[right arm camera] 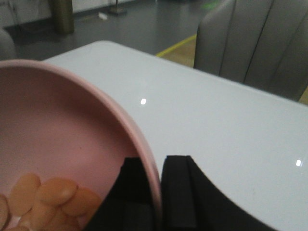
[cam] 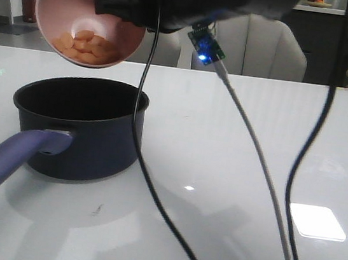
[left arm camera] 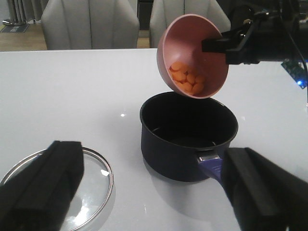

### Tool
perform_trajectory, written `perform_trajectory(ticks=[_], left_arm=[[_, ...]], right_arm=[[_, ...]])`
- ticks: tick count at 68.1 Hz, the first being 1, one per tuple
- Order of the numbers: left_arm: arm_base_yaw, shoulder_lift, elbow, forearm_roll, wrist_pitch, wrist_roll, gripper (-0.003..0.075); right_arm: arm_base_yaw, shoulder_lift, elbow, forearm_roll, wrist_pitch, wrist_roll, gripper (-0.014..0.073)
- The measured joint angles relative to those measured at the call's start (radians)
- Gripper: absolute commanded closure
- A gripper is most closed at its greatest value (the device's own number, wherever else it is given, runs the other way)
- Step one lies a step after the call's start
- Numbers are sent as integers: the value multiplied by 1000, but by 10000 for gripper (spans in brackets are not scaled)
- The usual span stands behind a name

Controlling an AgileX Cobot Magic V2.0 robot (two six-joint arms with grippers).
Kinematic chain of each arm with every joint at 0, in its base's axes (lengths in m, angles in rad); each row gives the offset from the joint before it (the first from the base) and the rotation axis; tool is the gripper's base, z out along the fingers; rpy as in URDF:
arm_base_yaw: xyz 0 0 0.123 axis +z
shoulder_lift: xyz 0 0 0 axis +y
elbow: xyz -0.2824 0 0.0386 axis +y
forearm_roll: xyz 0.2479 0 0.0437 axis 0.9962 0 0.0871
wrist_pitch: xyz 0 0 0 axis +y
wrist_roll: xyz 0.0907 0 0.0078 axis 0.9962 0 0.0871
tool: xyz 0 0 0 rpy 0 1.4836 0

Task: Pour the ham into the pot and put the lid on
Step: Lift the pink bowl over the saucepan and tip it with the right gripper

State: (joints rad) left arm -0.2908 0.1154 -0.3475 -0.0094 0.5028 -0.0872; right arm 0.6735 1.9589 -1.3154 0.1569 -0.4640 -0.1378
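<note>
A pink bowl (cam: 69,1) hangs tilted above the pot (cam: 89,138), its mouth facing down and toward the camera. My right gripper (cam: 107,2) is shut on the bowl's rim, one finger inside and one outside (right arm camera: 158,168). Several orange-pink ham pieces (cam: 85,46) lie heaped at the bowl's low edge (left arm camera: 188,82). The dark navy pot (left arm camera: 187,154) stands on the table with a bare black inside and its purple handle (cam: 2,165) pointing to the near left. The glass lid (left arm camera: 94,183) lies flat on the table left of the pot. My left gripper (left arm camera: 154,192) is open and holds nothing.
Black cables (cam: 137,164) and a grey cable (cam: 253,160) hang from the right arm across the front view. Pale chairs (cam: 255,48) stand behind the white glossy table (cam: 259,115). One left finger overlaps the lid in the wrist view, the other the pot handle.
</note>
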Motion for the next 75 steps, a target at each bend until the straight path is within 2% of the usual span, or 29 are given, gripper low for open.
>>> perform_trajectory(ticks=[8, 30, 38, 45, 52, 58, 59, 60, 61, 62, 63, 66, 72, 75], left_arm=[[0, 0, 0, 0, 0, 0, 82], [0, 0, 0, 0, 0, 0, 82], [0, 0, 0, 0, 0, 0, 82], [0, 0, 0, 0, 0, 0, 82], [0, 0, 0, 0, 0, 0, 82], [0, 0, 0, 0, 0, 0, 82], [0, 0, 0, 0, 0, 0, 82], [0, 0, 0, 0, 0, 0, 82], [0, 0, 0, 0, 0, 0, 82], [0, 0, 0, 0, 0, 0, 82], [0, 0, 0, 0, 0, 0, 82], [0, 0, 0, 0, 0, 0, 82], [0, 0, 0, 0, 0, 0, 82], [0, 0, 0, 0, 0, 0, 82]], right_arm=[[11, 39, 66, -37, -224, -123, 464], [58, 149, 85, -84, -614, -679, 464], [58, 180, 85, -85, -645, -849, 464], [58, 187, 85, -85, -651, -893, 464], [58, 187, 85, -62, -654, -783, 464], [58, 187, 85, -5, -657, -532, 464], [58, 183, 85, 22, -657, -444, 464], [58, 185, 85, 17, -657, -466, 464], [58, 181, 85, 36, -652, -357, 464], [58, 178, 85, 41, -652, -357, 464], [58, 171, 85, 56, -640, -273, 464], [58, 161, 85, 68, -607, -156, 464], [55, 125, 85, 88, -501, 27, 464], [55, 103, 85, 91, -445, 64, 464]])
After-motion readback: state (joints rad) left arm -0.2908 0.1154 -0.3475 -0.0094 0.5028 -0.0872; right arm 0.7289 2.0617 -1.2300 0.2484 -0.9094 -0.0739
